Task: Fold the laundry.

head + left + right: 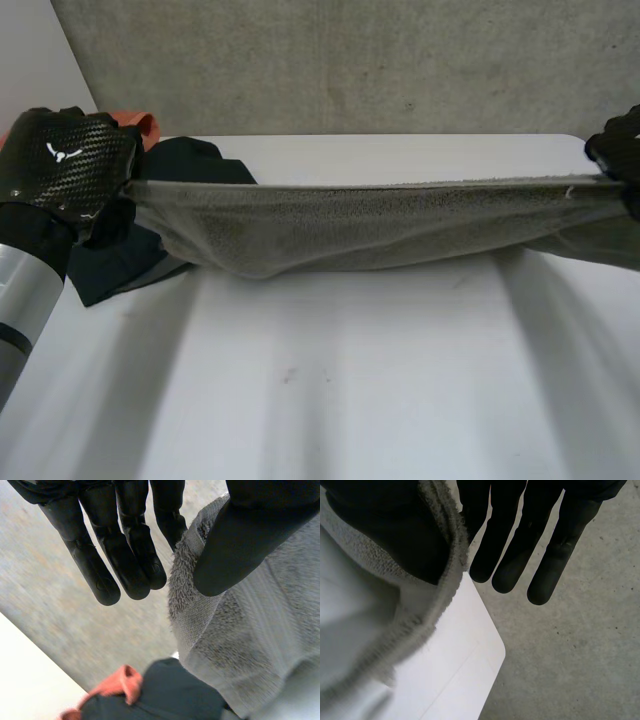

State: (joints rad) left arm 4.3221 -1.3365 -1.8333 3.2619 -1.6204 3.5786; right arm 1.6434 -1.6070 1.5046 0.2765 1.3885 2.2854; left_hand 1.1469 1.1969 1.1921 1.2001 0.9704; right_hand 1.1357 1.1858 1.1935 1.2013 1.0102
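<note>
Now, you are at the spreading-out step. The grey towel [380, 225] hangs in the air above the far half of the desk [350, 400], drawn into a long band between both hands, with its middle sagging a little towards the desk top.

Your left robot hand [70, 165] is over the far left corner of the desk. It pinches one end of the towel's upper edge between the thumb and a finger, with the other fingers straight and free. Your right robot hand [618, 150] is at the far right edge of the desk and grips the other end the same way, thumb pressed into the cloth and the remaining fingers stretched out.

A dark garment [200, 160] and an orange cloth [146, 124] lie heaped at the far left corner, unfolded.

Next, I judge, you need to lay the towel flat on the bare near part of the desk, clear of that heap. Keep both pinches level so the edge lands straight before the first fold.
</note>
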